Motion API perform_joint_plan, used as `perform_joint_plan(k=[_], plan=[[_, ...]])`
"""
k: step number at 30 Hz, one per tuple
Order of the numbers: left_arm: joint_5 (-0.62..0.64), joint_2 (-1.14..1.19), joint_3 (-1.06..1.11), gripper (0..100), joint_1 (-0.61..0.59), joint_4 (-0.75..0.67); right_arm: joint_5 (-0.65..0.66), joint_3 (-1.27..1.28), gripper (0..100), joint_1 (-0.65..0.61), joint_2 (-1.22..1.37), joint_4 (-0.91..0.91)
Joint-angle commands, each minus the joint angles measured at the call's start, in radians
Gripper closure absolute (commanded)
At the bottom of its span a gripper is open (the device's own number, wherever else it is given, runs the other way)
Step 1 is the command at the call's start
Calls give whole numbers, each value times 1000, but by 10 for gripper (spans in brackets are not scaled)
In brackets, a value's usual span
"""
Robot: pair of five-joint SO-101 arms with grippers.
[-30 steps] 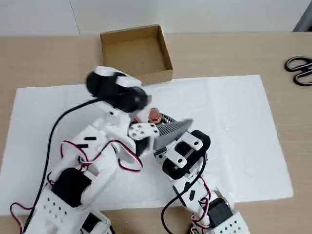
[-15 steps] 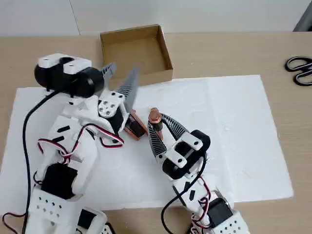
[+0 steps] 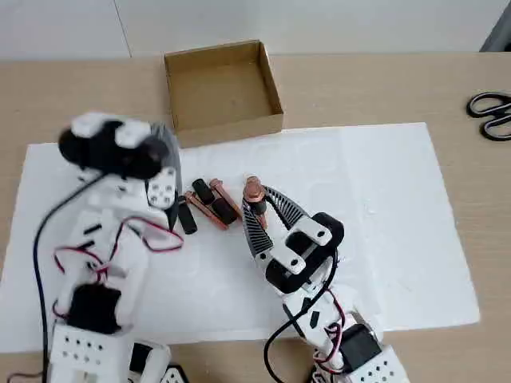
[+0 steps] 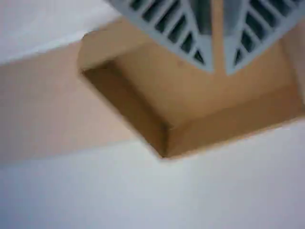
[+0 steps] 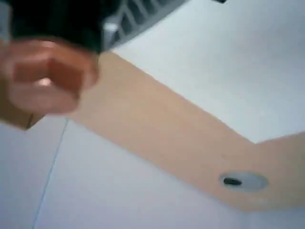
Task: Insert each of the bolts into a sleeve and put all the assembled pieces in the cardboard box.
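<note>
The open cardboard box (image 3: 223, 84) stands at the back of the table, with nothing visible inside. My right gripper (image 3: 257, 201) is shut on a copper bolt (image 3: 254, 190) held upright above the white sheet; its copper head (image 5: 45, 78) sits under a black sleeve (image 5: 57, 21) in the right wrist view. Several loose bolts and black sleeves (image 3: 209, 204) lie on the sheet just left of it. My left gripper (image 3: 165, 150) hangs left of those pieces, shut on nothing, its grey tips (image 4: 218, 70) pointing at the cardboard box (image 4: 190, 95).
A white sheet (image 3: 383, 207) covers the table's middle. Black scissors (image 3: 491, 113) lie at the far right edge on bare wood. The right half of the sheet has free room.
My left arm has swung back and to the left, away from the right gripper, opening and then closing its fingers. The loose pieces now show on the sheet. The right arm kept still.
</note>
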Motion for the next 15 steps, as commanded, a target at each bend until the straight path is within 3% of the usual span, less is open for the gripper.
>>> perform_joint_plan(k=[1, 8, 15], plan=[[-23, -155, 153, 994, -18, -25, -5, 5, 995, -1, -10, 48], [-21, -453, 483, 994, -23, -21, -5, -52, 995, 10, -8, 139], [-15, -612, 673, 994, -213, -20, -5, -169, 995, 143, -8, 400]])
